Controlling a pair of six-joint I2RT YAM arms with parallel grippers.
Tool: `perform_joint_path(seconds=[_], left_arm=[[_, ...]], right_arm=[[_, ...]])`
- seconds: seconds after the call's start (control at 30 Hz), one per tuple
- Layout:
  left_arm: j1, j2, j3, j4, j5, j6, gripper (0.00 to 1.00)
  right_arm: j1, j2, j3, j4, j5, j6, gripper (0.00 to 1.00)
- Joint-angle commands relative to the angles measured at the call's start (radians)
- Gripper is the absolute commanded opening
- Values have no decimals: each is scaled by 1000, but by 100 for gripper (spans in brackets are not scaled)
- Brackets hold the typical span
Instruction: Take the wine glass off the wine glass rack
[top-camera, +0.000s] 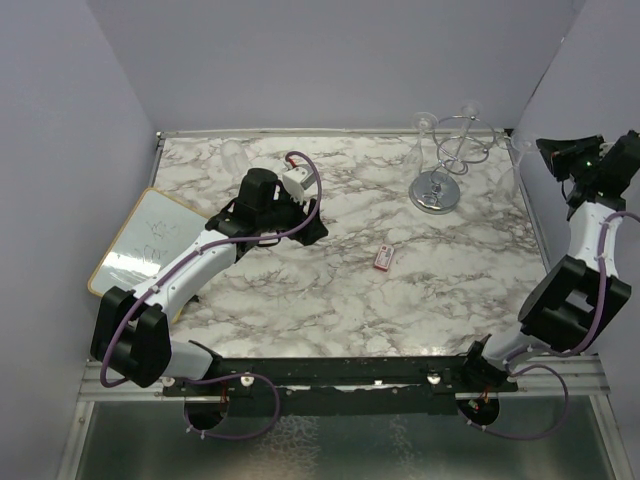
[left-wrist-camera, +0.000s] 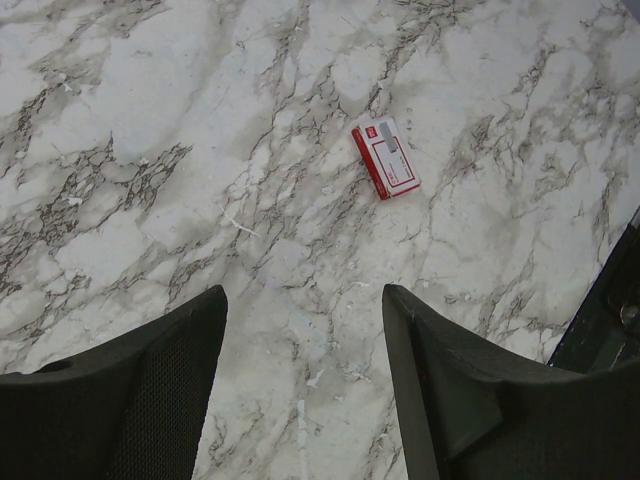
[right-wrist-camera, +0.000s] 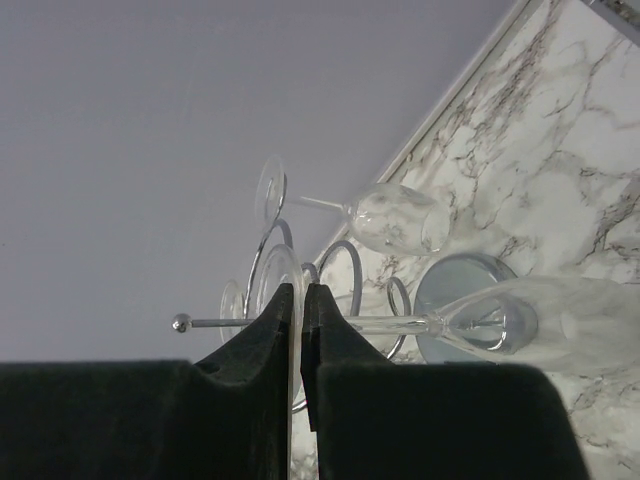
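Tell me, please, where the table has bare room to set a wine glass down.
Bare marble lies between the red card and the near edge, and right of the card. Crowded: the rack at rear right, the left claw and whiteboard at left.

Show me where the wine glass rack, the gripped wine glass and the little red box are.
wine glass rack (top-camera: 435, 195): top view, round metal base.
gripped wine glass (right-wrist-camera: 570, 320): right wrist view, bowl.
red box (left-wrist-camera: 386, 157): left wrist view, top face.
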Motion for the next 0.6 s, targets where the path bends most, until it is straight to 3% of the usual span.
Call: perform_joint_path(seconds=[0.0,0.27,0.57], left_arm=[[-8,-24,9,11,-5,0,65],[-8,-35,8,16,-14,-16,66],[-7,-53,5,8,-32,-31,66]], right_arm=[[-32,-125,-45,-19,73,-38,1],[-16,-299,-189,-43,-5,-53,1],[196,-439,-285,-110,-88,-90,1]])
